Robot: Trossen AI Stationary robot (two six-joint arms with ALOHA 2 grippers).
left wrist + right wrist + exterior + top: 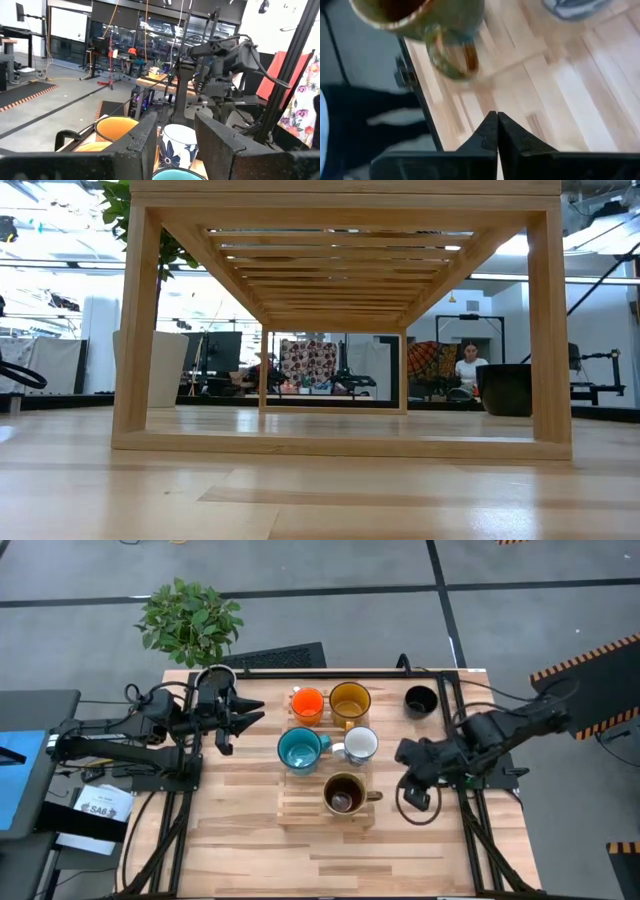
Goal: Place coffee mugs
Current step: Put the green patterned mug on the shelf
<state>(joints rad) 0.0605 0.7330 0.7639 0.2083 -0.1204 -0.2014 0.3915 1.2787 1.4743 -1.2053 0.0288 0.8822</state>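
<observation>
Five mugs stand on their bases on a slatted wooden rack (300,810): orange (307,703), amber-yellow (350,700), teal (300,749), white (360,745) and brown (345,793). The black mug (420,700) stands on the table near the far right corner; it also shows in the low view (505,388). My left gripper (255,712) hovers open, left of the rack, pointing at the white mug (179,145). My right gripper (404,756) is shut, right of the rack, with the brown mug's handle (452,55) ahead of it.
A potted plant (190,620) stands on the table in the far left corner. A dark cable loop (415,805) hangs under the right arm. Bare table lies along the near edge (330,860). A person (468,365) sits in the room behind.
</observation>
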